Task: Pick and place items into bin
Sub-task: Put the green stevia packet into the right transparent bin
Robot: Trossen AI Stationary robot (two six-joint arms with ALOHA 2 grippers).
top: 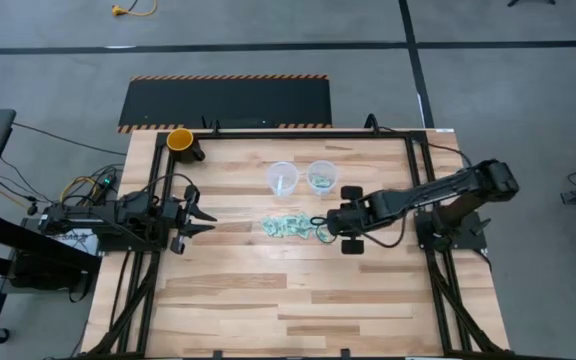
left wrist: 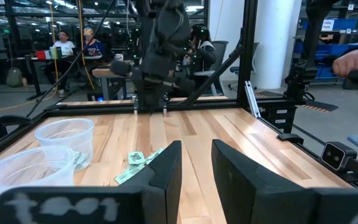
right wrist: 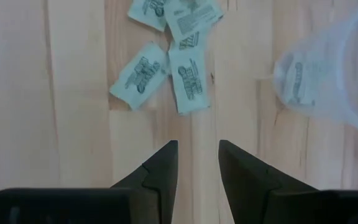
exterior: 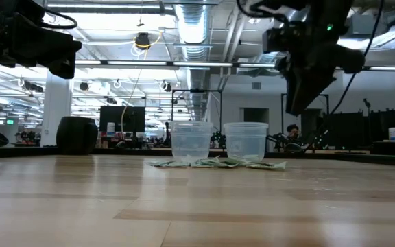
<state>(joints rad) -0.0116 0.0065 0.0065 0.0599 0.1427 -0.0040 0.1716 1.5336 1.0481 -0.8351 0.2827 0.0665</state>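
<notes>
The items are small pale green-and-white packets lying flat in a loose pile (top: 288,227) at mid-table, seen close in the right wrist view (right wrist: 188,78) and as a low heap (exterior: 218,163). My right gripper (top: 324,222) hovers just right of the pile, pointing down, open and empty (right wrist: 197,155); the low view shows it raised above the table (exterior: 297,103). Two clear plastic cups stand behind the pile; the right one (top: 321,177) holds a few packets (right wrist: 297,84), and I see a pale packet in the left one (top: 282,178). My left gripper (top: 203,215) waits open at the table's left (left wrist: 196,163).
An orange cup (top: 180,140) stands at the far left corner, dark in the low view (exterior: 77,134). Black frame rails run along the table's left and right sides (top: 423,180). Bare wood stretches across the near half (top: 288,300). People sit in the room beyond (left wrist: 73,43).
</notes>
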